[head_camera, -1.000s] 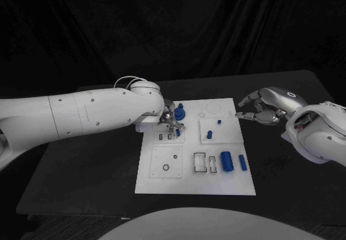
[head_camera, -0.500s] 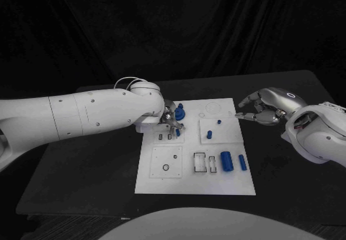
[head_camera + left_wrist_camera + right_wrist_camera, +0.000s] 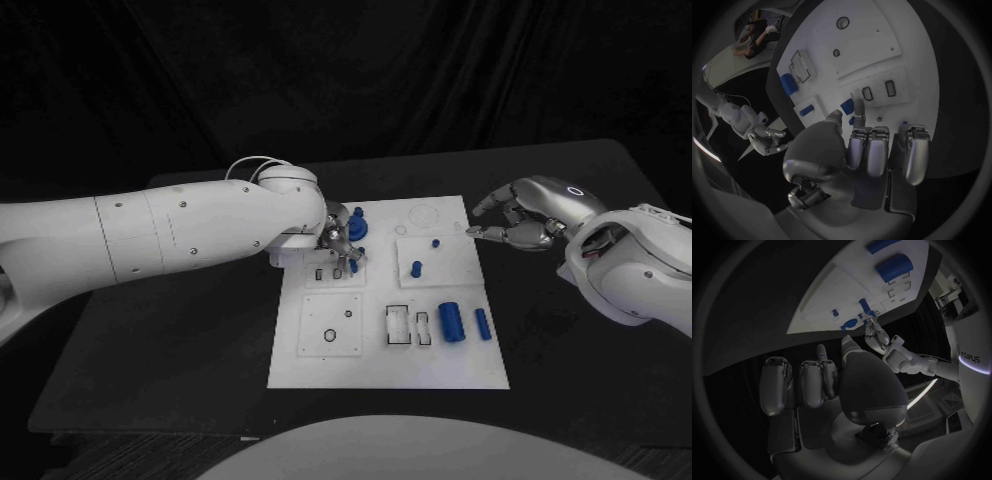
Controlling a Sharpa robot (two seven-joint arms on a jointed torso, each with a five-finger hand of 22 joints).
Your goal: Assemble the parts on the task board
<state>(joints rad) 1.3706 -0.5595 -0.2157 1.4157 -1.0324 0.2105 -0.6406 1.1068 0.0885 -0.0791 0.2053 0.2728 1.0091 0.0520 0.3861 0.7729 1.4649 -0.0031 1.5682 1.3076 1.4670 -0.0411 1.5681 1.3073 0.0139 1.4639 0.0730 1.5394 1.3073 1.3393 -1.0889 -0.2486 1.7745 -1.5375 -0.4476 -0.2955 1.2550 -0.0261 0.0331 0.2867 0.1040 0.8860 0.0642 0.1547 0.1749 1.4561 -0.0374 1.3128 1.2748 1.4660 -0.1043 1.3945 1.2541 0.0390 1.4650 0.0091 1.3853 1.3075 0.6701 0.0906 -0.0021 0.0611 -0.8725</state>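
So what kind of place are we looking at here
Most likely a robotics lab test cell: a white task board with small blue parts lies on a black table against a black backdrop, with the left hand over the board.

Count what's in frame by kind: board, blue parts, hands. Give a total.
Task board: 1
Blue parts: 8, namely large cylinder, slim cylinder, peg, tiny stud, two top pieces, and two pieces by the left fingers
Hands: 2, the left hand and the right hand
Total: 11
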